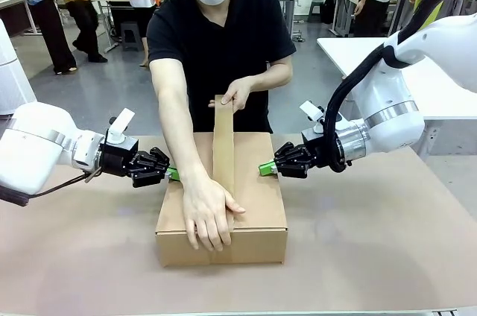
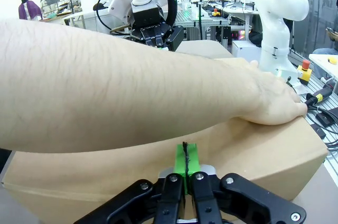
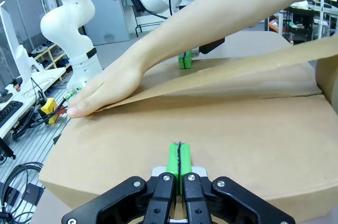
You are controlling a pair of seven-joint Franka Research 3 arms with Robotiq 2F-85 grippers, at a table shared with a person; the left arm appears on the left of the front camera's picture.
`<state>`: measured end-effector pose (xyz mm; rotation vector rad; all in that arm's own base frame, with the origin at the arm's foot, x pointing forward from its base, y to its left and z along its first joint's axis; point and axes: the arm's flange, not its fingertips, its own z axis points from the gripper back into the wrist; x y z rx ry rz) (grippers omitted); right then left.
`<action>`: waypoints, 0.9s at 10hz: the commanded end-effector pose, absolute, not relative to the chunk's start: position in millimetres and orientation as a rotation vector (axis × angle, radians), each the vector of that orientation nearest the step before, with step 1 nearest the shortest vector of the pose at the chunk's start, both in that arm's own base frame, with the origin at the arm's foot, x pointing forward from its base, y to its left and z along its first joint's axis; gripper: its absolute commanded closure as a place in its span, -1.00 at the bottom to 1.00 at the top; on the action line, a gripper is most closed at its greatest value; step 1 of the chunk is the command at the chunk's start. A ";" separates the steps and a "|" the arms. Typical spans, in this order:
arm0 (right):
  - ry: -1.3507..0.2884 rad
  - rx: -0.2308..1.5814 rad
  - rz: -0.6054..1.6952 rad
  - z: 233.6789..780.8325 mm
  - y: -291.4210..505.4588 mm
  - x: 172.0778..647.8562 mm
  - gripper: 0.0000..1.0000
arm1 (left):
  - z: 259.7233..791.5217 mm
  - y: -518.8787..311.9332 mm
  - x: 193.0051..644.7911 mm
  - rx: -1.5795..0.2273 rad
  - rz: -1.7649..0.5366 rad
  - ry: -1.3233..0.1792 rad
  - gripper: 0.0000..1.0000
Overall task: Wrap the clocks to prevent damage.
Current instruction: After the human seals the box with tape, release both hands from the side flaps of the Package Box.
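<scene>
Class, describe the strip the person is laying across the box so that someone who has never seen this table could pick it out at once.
Start at the brown-covered table and find the cardboard box in its middle, between the two shut grippers. Along its top runs a long, narrow strip of brown paper tape, pressed down at the near edge by one hand and lifted at the far end by the other hand. Unlike the flat lid, it slopes upward.

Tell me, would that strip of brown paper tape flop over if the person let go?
Probably. The tape strip looks thin and stands up only where a hand holds its far end. The other hand presses it onto the cardboard box; freed, it would likely sag.
</scene>
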<state>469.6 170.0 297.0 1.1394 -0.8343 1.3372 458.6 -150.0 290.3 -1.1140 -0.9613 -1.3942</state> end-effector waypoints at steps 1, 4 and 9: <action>-0.829 1.133 1.338 294.1 171.6 469.0 0.98 | 288.0 -150.9 458.2 -1.106 -1.395 -0.955 0.99; -0.829 1.133 1.338 294.1 171.6 469.0 0.98 | 288.0 -150.9 458.2 -1.106 -1.395 -0.955 0.99; -0.829 1.133 1.338 294.1 171.6 469.0 0.98 | 288.0 -150.9 458.2 -1.106 -1.395 -0.955 0.99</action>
